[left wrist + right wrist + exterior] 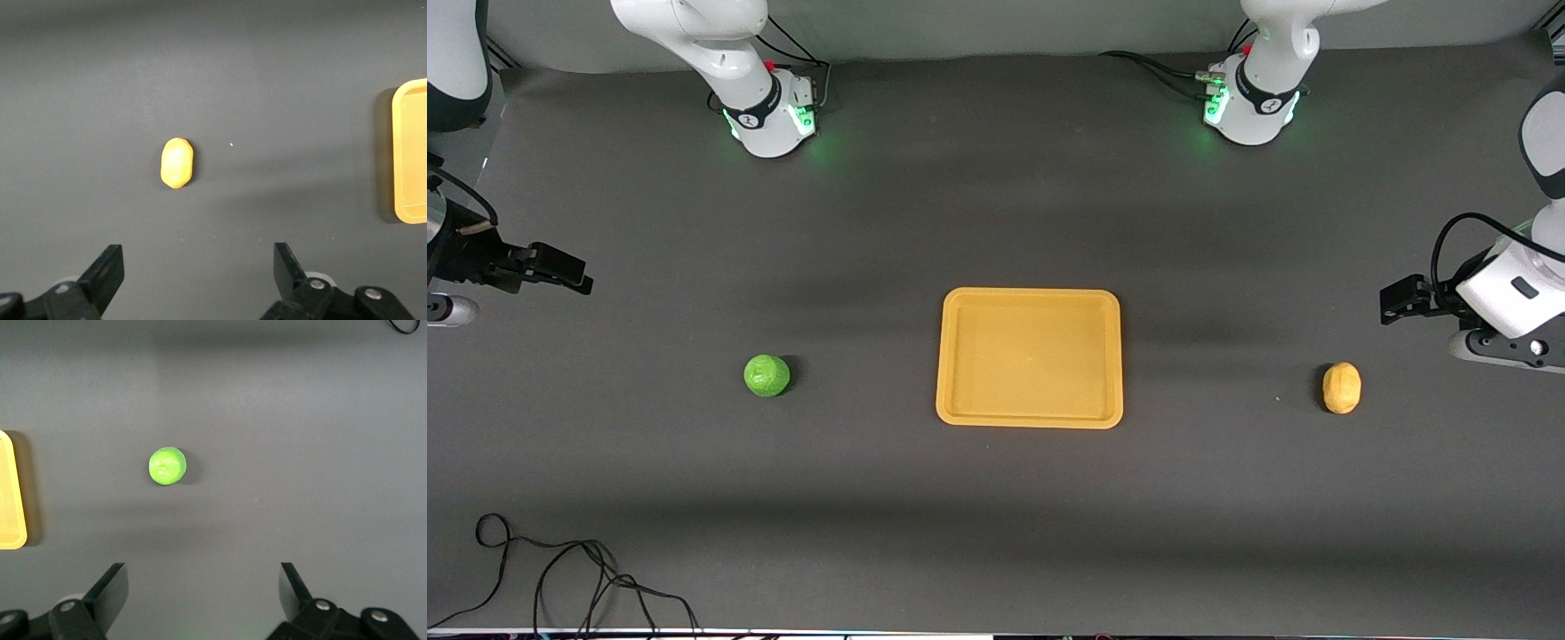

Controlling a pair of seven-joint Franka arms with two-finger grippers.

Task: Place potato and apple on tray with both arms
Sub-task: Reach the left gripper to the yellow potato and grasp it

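The yellow-orange tray (1030, 356) lies empty at the middle of the dark table. The green apple (767, 375) sits on the table toward the right arm's end. The tan potato (1342, 388) sits toward the left arm's end. My right gripper (574, 271) hangs open and empty over the table at its own end, apart from the apple (167, 465). My left gripper (1396, 300) hangs open and empty over the table at its own end, apart from the potato (177, 163). Each wrist view shows open fingers (107, 270) (110, 587) and a strip of tray rim (412, 150) (10, 493).
The two arm bases (769, 116) (1249, 102) stand along the table edge farthest from the front camera. A loose black cable (560, 578) lies on the table edge nearest the front camera, at the right arm's end.
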